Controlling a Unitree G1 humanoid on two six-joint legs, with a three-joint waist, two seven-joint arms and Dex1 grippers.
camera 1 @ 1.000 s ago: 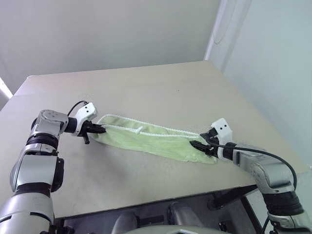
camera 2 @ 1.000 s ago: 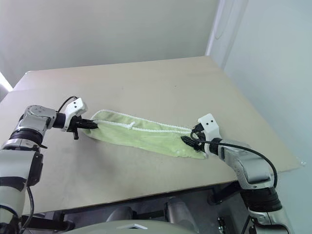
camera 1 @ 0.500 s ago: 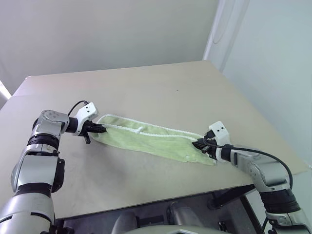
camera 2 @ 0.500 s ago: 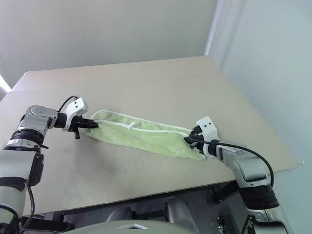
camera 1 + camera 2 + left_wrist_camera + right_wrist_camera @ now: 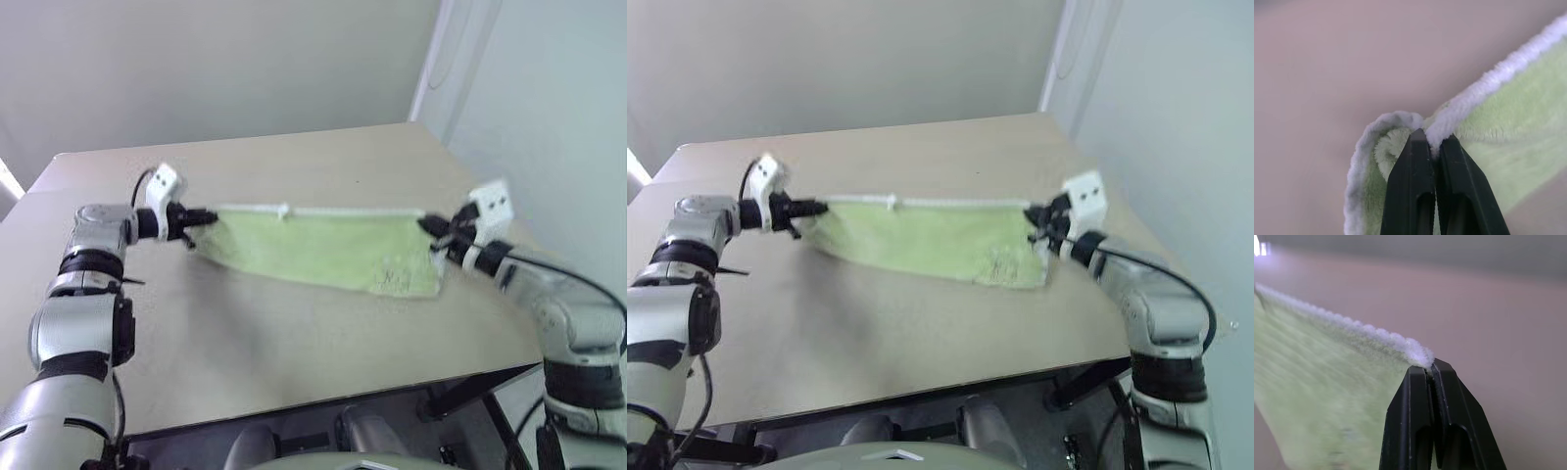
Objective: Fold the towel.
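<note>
Both grippers are holding the towel stretched above the counter, mid-fold.
Left fingers and right fingers are clamping opposite top corners; next, probably carrying that edge over and lowering it.

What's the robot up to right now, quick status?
Left gripper and right gripper both shut on towel corners. Towel stretched between them, top edge taut, lower edge at the table. Nothing in the way.

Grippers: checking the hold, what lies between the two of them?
The towel, its white top edge stretched from left gripper to right gripper, both shut on corners; clear in the eye views.
</note>
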